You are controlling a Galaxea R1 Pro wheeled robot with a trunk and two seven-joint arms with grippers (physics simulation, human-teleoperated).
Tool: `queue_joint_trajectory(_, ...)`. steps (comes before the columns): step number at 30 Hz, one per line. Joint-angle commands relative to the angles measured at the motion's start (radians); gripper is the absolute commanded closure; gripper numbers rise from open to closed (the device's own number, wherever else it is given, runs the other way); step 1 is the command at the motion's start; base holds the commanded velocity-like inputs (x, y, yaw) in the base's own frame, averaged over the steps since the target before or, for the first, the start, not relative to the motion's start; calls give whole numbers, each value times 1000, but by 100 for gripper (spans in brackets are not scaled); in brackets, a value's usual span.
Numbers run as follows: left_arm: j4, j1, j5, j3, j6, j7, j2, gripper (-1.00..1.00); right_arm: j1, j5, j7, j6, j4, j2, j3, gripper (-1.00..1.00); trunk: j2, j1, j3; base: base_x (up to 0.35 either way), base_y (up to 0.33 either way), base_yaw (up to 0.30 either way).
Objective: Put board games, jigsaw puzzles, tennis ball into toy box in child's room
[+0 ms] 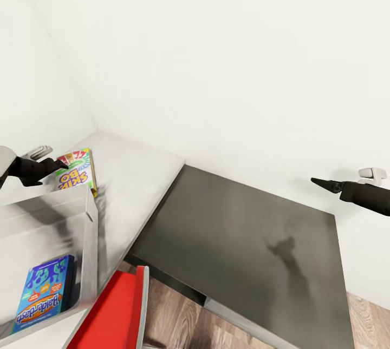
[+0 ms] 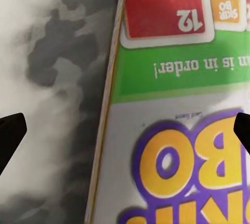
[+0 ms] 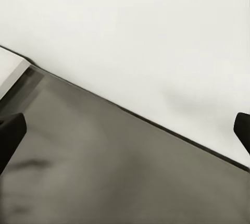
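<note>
On the pale table by the wall lies the flat yellow-green-red SKIP-BO board game. My left gripper hovers just above its left edge. In the left wrist view the gripper is open, its fingertips spread wide over the SKIP-BO board game without touching it. The light grey toy box stands in front of it with a blue board game lying flat inside. My right gripper hangs open above the dark grey corner section, holding nothing.
A red-and-white chair is tucked against the table's front edge beside the toy box. White walls close in behind and to the left. Wood-plank floor shows below the desk. The right wrist view shows the dark corner section and the wall.
</note>
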Motion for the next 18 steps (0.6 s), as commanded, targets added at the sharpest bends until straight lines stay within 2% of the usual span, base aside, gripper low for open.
queue_joint_trajectory(1, -1, 0, 11, -3, 3, 9, 1, -100, -1, 3, 6, 4, 0, 0, -1, -100, 0, 0, -1, 0, 0, 0)
queue_joint_trajectory(6, -2, 0, 25, -3, 4, 9, 1, -100, 0, 3, 6, 4, 0, 0, -1, -100, -21, 12, -10, 0, 0, 0)
queue_joint_trajectory(13, -2, 10, 80, -4, 3, 8, 2, -100, -1, 3, 6, 4, 0, 0, -1, -100, -21, 12, -10, 0, 0, 0)
queue_joint_trajectory(16, 0, 19, 130, -3, 2, -10, 6, -100, -1, 3, 6, 4, 0, 0, -1, -100, -21, 12, -10, 0, 0, 0)
queue_joint_trajectory(18, 1, 28, 151, -3, 2, -19, 14, -100, -1, 3, 6, 4, 0, 0, -1, -100, -21, 12, -10, 0, 0, 0)
